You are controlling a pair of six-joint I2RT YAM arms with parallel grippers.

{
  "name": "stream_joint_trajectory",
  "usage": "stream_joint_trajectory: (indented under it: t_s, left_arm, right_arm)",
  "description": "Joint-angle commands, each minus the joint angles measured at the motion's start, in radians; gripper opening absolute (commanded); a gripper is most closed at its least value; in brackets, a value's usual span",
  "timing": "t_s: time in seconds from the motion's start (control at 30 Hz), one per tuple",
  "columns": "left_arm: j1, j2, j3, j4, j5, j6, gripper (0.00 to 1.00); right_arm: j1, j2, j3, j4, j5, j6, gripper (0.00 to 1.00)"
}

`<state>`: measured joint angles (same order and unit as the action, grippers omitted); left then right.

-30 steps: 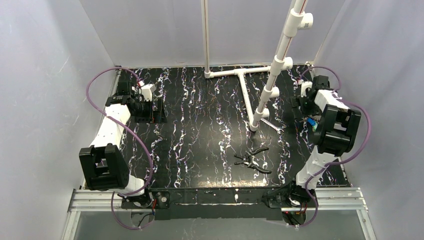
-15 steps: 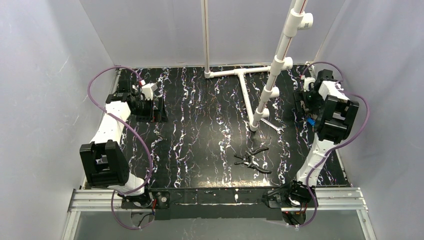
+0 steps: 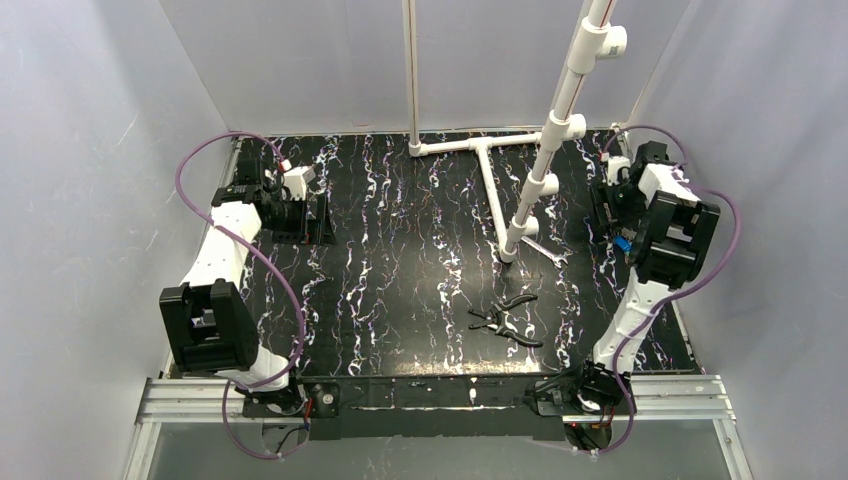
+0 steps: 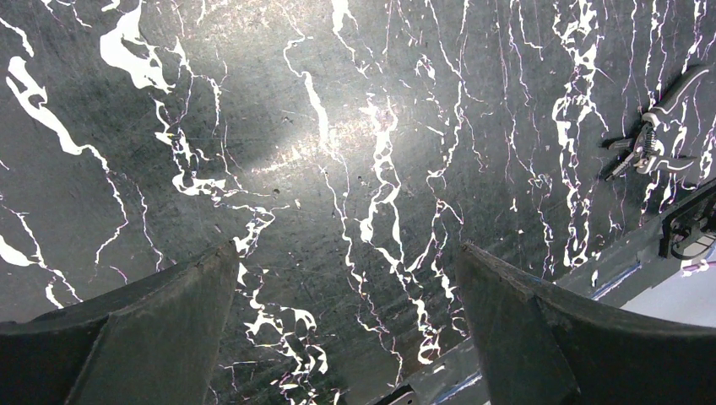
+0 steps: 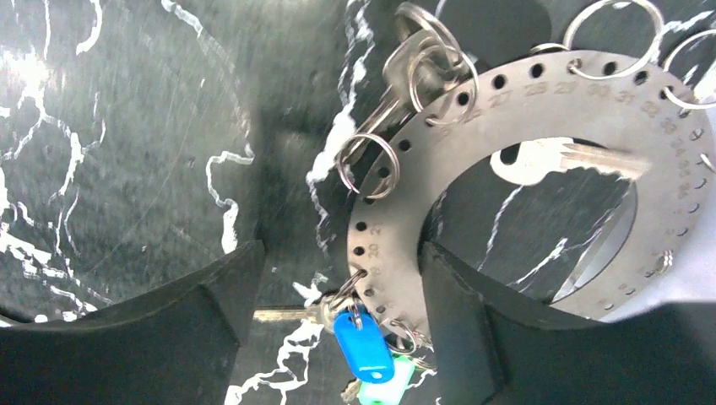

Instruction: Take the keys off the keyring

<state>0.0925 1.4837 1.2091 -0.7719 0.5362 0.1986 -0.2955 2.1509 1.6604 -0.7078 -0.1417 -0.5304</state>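
Pliers (image 3: 505,319) with black handles lie on the marbled black table (image 3: 400,280), near the front edge and a bit right of centre, well apart from both arms.

Further back on the left, the left gripper (image 4: 346,253) hangs over bare tabletop with its jaws spread wide and nothing between them.

Over at the far right, the right gripper (image 5: 340,253) is where all the key stuff is. Its jaws are open too, sitting either side of the rim of a big round steel plate (image 5: 523,101) with numbered holes along its edge. The keyring (image 5: 340,297) is a tiny silvery split ring hooked through one of those holes, right in the gap between the fingers. The blue key (image 5: 363,344) hangs off it, and the green key (image 5: 390,390) is just beneath, partly cut off by the frame edge. Neither finger looks like it's pinching anything. Can't tell if the plate is resting on the table or lifted.

White PVC pipe frame (image 3: 500,190) stands at the far centre.
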Motion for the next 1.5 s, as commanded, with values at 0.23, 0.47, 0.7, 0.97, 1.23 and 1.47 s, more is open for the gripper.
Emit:
stream_joint_trajectory:
  t_s: [0.23,0.47,0.7,0.97,1.23,1.47]
  left_arm:
    - [0.004,-0.05,0.019,-0.029,0.031,0.012,0.99]
    - [0.004,-0.093,0.007,-0.04,0.031,0.012,0.99]
    - [0.004,-0.117,0.006,-0.047,0.043,-0.004,0.99]
    - [0.004,-0.143,0.0,-0.056,0.052,-0.02,0.99]
    - [0.004,-0.158,-0.009,-0.061,0.077,-0.067,0.99]
    - [0.003,-0.164,-0.017,-0.06,0.102,-0.109,0.99]
  right_arm:
    - [0.001,-0.201,-0.368,-0.005,-0.007,-0.066,0.49]
    - [0.001,-0.429,-0.525,-0.09,-0.06,-0.145,0.29]
    - [0.001,-0.663,-0.614,-0.264,-0.143,-0.239,0.13]
    - [0.002,-0.825,-0.674,-0.486,-0.198,-0.414,0.07]
    - [0.014,-0.945,-0.71,-0.66,-0.237,-0.633,0.08]
    - [0.26,-0.995,-0.719,-0.662,-0.191,-0.595,0.07]
